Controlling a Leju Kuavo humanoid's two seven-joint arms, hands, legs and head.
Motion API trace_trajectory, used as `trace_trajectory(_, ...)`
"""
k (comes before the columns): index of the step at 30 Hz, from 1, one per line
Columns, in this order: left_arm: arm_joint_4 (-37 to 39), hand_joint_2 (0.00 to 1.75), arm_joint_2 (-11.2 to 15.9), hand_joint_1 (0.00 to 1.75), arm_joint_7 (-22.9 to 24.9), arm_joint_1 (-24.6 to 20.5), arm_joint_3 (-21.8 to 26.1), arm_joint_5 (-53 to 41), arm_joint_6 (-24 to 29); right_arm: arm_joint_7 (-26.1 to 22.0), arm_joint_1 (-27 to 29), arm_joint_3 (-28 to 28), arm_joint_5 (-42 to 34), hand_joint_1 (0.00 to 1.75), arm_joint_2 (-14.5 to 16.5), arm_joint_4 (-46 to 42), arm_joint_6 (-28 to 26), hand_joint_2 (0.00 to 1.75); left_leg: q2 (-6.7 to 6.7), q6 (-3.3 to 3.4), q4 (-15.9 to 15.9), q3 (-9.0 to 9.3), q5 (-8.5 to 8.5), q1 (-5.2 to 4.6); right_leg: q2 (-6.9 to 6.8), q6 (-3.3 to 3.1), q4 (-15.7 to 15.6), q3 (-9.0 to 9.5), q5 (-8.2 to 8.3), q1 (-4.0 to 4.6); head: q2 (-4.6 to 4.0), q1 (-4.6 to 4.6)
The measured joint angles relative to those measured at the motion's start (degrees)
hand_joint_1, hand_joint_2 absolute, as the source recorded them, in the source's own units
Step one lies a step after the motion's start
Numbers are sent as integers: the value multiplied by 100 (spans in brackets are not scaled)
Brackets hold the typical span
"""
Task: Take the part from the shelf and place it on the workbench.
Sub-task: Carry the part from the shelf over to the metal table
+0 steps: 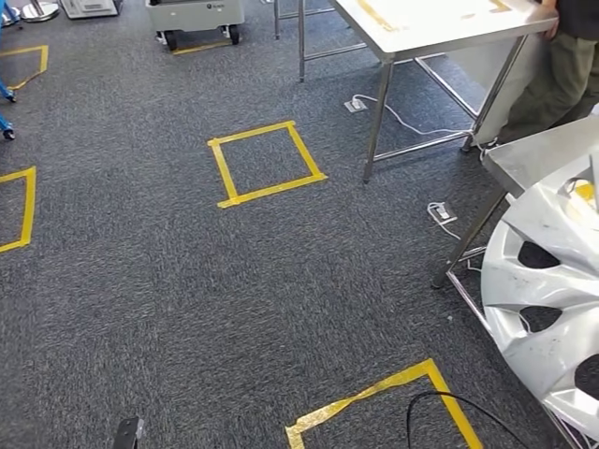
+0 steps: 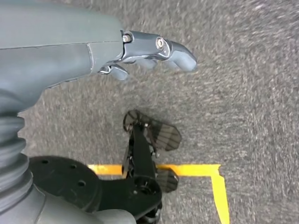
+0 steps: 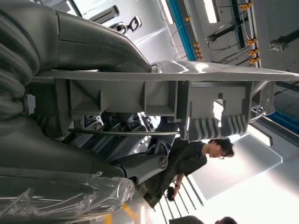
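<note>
Right now your part [image 1: 547,281] is a big silver wheel cover with dark cut-outs, low on the right beside the worktop [image 1: 430,23]. Your right hand [image 3: 88,93] grips its rim; your left hand [image 2: 105,53] hangs over carpet, fingers [image 2: 176,51] stretched out, holding nothing.

Grey carpet [image 1: 141,281] marked with yellow tape squares [image 1: 266,162]; steel-legged tables [image 1: 424,28] stand beyond.

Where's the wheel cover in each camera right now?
Head view: wheel cover at the right edge.
Right wrist view: its grey ribbed back crosses the middle, gripped by the right hand.
Left wrist view: left hand over carpet instead.
Shared landmark: the person.
</note>
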Motion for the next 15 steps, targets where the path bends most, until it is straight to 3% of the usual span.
trace_trajectory(1, 0, 175, 1, 0, 0, -2, 0, 0, 0, 1, 6, 1, -1, 175, 0, -1, -2, 175, 79, 39, -15, 5, 13, 3, -142, 20, 121, -71, -74, 8, 0, 15)
trace_trajectory(3, 0, 175, 8, 0, 0, 8, 0, 0, 0, 2, 1, 9, -2, 175, -1, -2, -5, 175, 237, 89, -25, 15, 14, -13, -545, 49, 717, -349, -410, 24, 0, 38)
trace_trajectory(5, 0, 175, 15, 0, 0, 27, 0, 0, 0, 2, -8, 16, -3, 175, -1, 1, -9, 175, 402, 107, -24, 22, 3, -36, -725, 84, 1408, -654, -712, 17, 0, 39)
trace_trajectory(6, 0, 175, 15, 0, 0, 30, 0, 0, 0, 2, -7, 17, -4, 175, -1, 1, -13, 175, 482, 108, -23, 25, -3, -40, -753, 93, 1526, -692, -723, 15, 0, 42)
trace_trajectory(7, 0, 175, 14, 0, 0, 29, 0, -1, -1, 2, -6, 17, -7, 175, -1, 2, -19, 175, 555, 102, -23, 33, -11, -42, -778, 98, 1428, -616, -636, 14, 0, 41)
trace_trajectory(8, 0, 175, 11, 0, 2, 24, 0, -1, -2, 2, -6, 17, -11, 175, -1, 1, -26, 175, 624, 90, -22, 47, -23, -42, -822, 97, 1127, -432, -479, 13, 0, 41)
trace_trajectory(10, 0, 175, 10, 0, 25, 20, 0, -12, -3, 3, -10, 19, -21, 175, -1, -1, -33, 175, 742, 42, -18, 93, -63, -65, -1060, 76, 372, 15, -234, 29, 0, 38)
trace_trajectory(12, 0, 175, 14, 0, 54, 16, -4, -32, -4, 7, -17, 24, -29, 175, -1, -7, -34, 175, 841, -10, -13, 130, -94, -102, -1183, 11, 28, 214, -176, 54, 0, 26)
trace_trajectory(14, 0, 175, 14, 0, 68, 4, -20, -43, -2, 10, -15, 26, -40, 175, -1, -18, -35, 175, 938, -56, -20, 151, -111, -108, -1054, -66, 21, 198, -163, 64, 0, 21)
trace_trajectory(15, 0, 175, 13, 0, 72, -5, -30, -46, -1, 11, -9, 25, -53, 175, 0, -30, -37, 175, 911, -87, -4, 153, -139, -97, -990, -95, 13, 191, -155, 58, 0, 20)
